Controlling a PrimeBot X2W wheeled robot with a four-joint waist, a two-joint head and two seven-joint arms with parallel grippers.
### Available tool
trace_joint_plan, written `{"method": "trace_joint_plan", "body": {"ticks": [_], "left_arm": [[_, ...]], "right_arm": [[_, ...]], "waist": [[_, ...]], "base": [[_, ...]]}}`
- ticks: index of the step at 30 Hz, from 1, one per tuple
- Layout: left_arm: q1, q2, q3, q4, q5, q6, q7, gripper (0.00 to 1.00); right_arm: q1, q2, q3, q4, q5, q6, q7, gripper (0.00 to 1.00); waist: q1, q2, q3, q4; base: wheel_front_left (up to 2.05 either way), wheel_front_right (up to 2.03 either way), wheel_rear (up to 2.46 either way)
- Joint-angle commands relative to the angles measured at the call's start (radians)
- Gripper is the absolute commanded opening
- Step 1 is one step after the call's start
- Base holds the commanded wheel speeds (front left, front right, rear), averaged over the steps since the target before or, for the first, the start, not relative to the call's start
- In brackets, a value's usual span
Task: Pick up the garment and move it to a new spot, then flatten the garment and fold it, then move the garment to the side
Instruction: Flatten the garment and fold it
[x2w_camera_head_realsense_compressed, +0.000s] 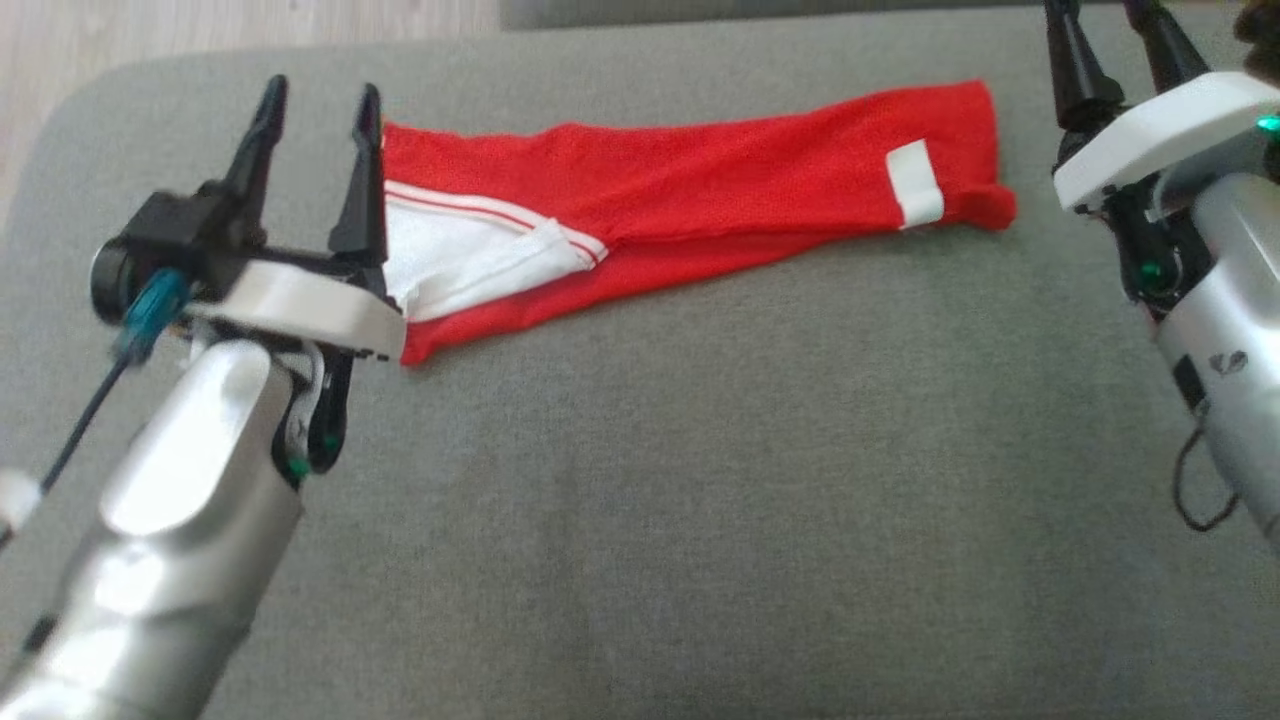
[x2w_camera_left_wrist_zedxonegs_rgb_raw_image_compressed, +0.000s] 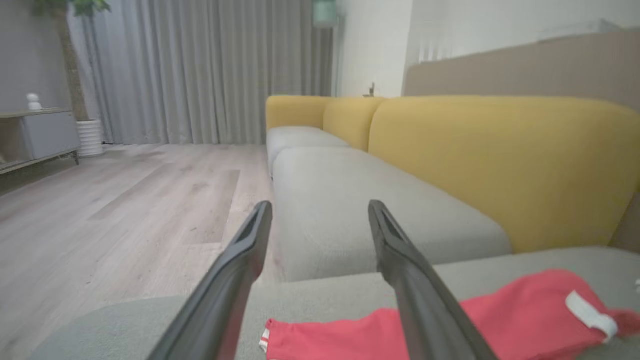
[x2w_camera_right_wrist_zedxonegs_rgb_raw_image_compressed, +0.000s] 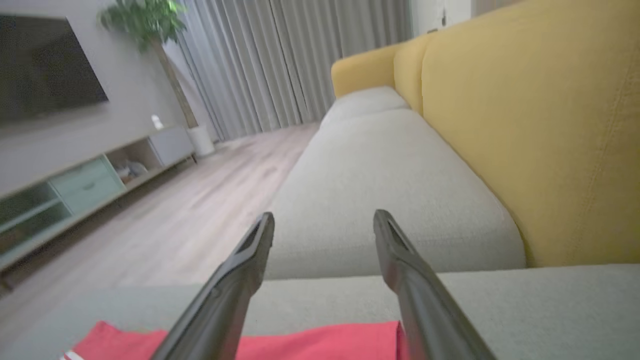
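Tool (x2w_camera_head_realsense_compressed: 322, 95) (left) beside garment (x2w_camera_head_realsense_compressed: 700, 190), sofa (x2w_camera_left_wrist_zedxonegs_rgb_raw_image_compressed: 500, 165) beyond

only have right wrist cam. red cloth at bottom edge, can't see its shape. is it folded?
Observer: Head view shows the garment lying as a long, narrow folded strip on the grey cushion.
Operator: left gripper holding it?
Observer: No. The left gripper is open at the strip's left end, with nothing between its fingers.
Operator: anything marking my end?
Observer: A white tab sits near the strip's right end, the end nearest the right gripper.
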Motion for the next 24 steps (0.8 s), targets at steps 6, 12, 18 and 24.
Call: {"method": "trace_joint_plan", "body": {"ticks": [6, 12, 18, 24], "left_arm": [[0.212, -0.025, 0.225, -0.199, 0.105, 0.05, -0.009, 1.0], [0.438, -0.113, 0.336, -0.281, 0.205, 0.05, -0.009, 1.0], [0.526, -0.204, 0.41, -0.305, 0.28, 0.004, -0.009, 1.0], [0.483, -0.239, 0.428, -0.291, 0.353, -0.062, -0.009, 1.0]], "right_arm": [[0.205, 0.084, -0.29, -0.189, -0.206, -0.001, -0.011, 1.0], [0.476, 0.241, -0.471, -0.336, -0.47, -0.001, -0.012, 1.0], [0.615, 0.31, -0.574, -0.42, -0.579, -0.001, -0.012, 1.0], [0.573, 0.318, -0.652, -0.42, -0.634, -0.001, -0.012, 1.0]], "waist": [[0.0001, -0.0001, -0.063, -0.037], [0.0001, -0.0001, -0.077, -0.052], [0.0001, -0.0001, -0.042, -0.037], [0.0001, -0.0001, 0.033, 0.002]], "base": [[0.0, 0.0, 0.0], [0.0, 0.0, 0.0], [0.0, 0.0, 0.0], [0.0, 0.0, 0.0]]}}
